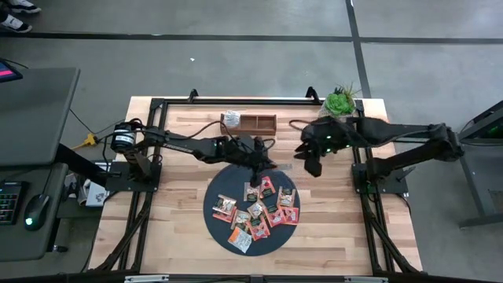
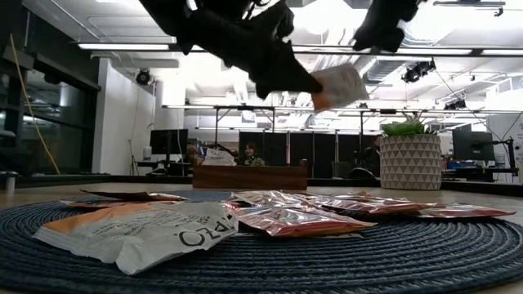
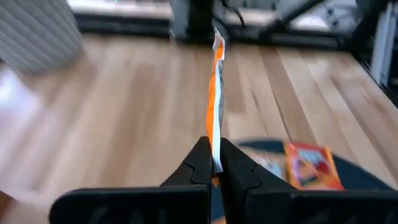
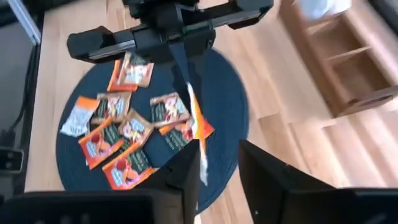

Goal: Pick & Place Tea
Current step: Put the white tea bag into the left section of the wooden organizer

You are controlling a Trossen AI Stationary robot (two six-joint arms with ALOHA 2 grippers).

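Several small square tea sachets (image 1: 255,211), orange, red and white, lie flat on the dark round mat (image 1: 224,182); the right wrist view shows them too (image 4: 127,134). My left gripper (image 1: 266,163) hovers over the mat's far edge, shut on one orange-and-white sachet (image 2: 339,86). My right gripper (image 1: 313,167) hangs open (image 4: 219,169) in the air just to the right of it, above the wood beside the mat (image 4: 230,102), touching nothing. My left gripper pinches the orange-and-white sachet between its two fingertips (image 3: 205,165) at one end (image 3: 216,146). Seen edge-on in its wrist view, the sachet sticks straight out past the tips. In the low view it is lifted clear, well above the mat.
A brown wooden box (image 1: 258,122) with compartments stands by the far edge, with a white crumpled item (image 1: 232,118) at its left end. A potted green plant (image 1: 339,101) sits at the far right corner. Bare wood (image 1: 181,204) lies on both sides of the mat.
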